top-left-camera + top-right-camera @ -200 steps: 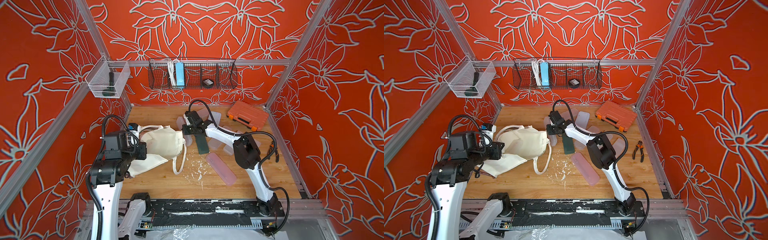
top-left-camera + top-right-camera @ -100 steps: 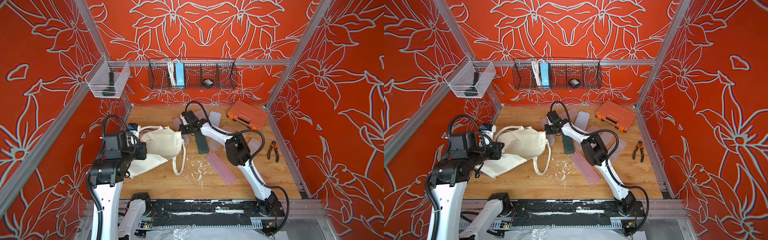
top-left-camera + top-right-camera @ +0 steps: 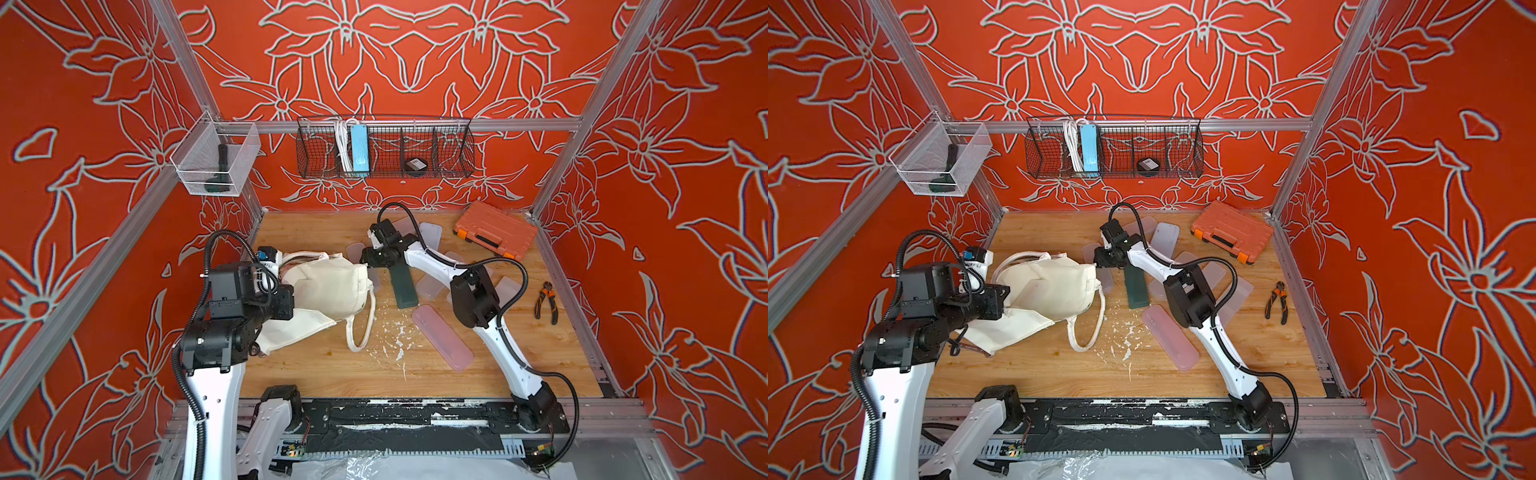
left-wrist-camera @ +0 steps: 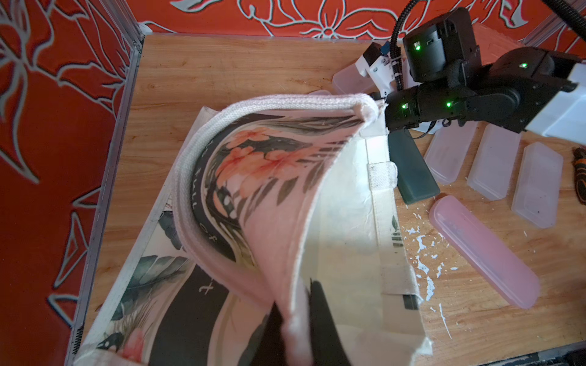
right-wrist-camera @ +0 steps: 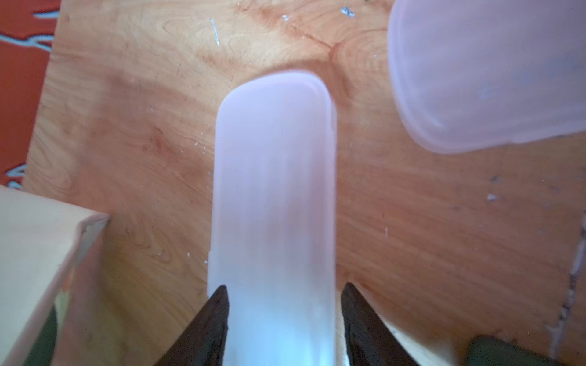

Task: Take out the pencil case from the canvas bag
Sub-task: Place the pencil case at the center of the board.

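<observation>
Right gripper (image 5: 283, 290) jaws just parted, lower centre of frame; pencil case (image 5: 272, 177) released onto table (image 5: 126, 126), removal judged done. Canvas bag (image 4: 285, 190) pinched by closed left gripper (image 4: 295, 326).

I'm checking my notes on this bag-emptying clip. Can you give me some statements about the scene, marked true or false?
1. The left hand pinches the cloth of the bag. True.
2. The green case is inside the bag. False: it lies on the table beside the bag.
3. The pliers sit in the wire basket. False: they lie on the table.
4. The right hand has its fingers on either side of a clear case. True.
5. The orange toolbox is closed. True.
</observation>
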